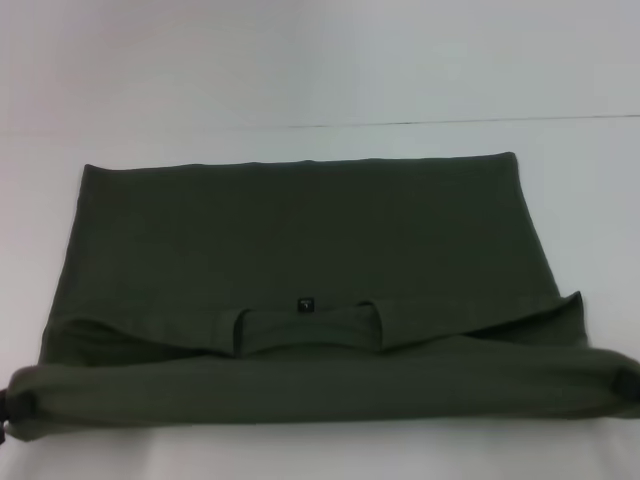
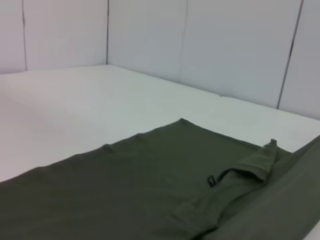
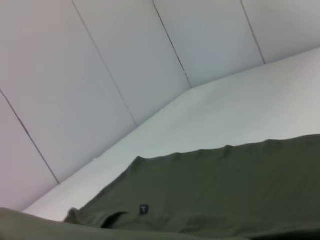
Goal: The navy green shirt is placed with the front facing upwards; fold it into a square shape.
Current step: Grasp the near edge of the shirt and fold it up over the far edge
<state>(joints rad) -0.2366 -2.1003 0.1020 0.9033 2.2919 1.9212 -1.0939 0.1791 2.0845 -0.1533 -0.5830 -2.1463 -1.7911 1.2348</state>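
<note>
A: Progress check. The dark olive-green cotton T-shirt [image 1: 300, 240] lies on the white worktop [image 1: 580, 170], plain side up; no chest lettering shows. Its sides look already folded inward, judging by the straight edges at 9 and 3 o'clock and a small dark tag [image 1: 305, 304] at centre.

B: And the near edge?

A: Lifted into a rolled band across 6 o'clock, spanning the frame. The left end effector [image 1: 12, 412] at 8 o'clock and the right end effector [image 1: 630, 385] at 4 o'clock sit at its two ends. Both are pinching the cloth.

B: Remaining?

A: My judgement: carry the band toward 12 o'clock, lay it flat, release.

B: Orientation?

A: Long axis currently runs 9 to 3 o'clock; hem straight along 12.
</note>
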